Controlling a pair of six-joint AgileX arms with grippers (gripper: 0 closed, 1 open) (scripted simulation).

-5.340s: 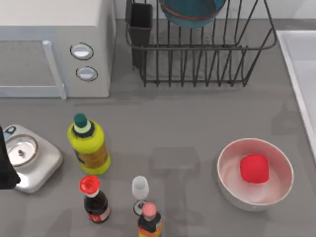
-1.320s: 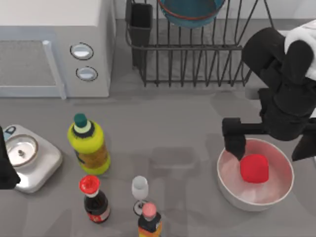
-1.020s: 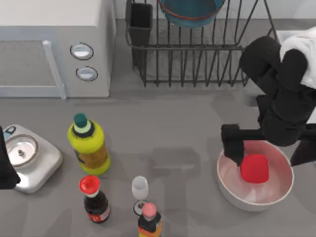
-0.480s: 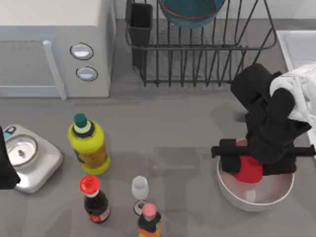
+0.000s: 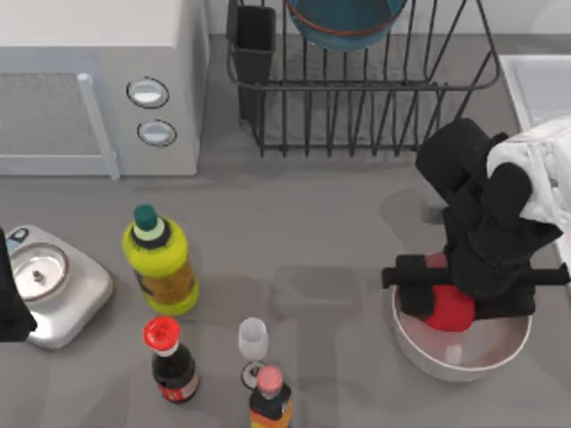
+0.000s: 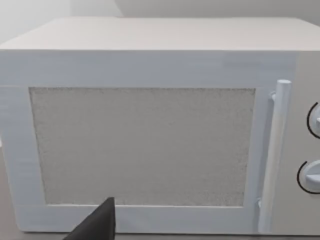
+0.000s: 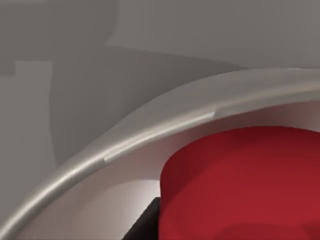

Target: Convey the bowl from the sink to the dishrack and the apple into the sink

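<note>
One apple (image 5: 449,309) is lying in the white bowl (image 5: 459,360) on the counter's right side; the right tool (image 5: 459,299) is lowered directly over it, fingers astride, though whether they are clenched cannot be told.

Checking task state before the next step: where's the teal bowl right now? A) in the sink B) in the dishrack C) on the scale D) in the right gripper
B: the top view shows the teal bowl sitting among the bars of the dishrack, while the right gripper is down in the white bowl at the apple.
</note>
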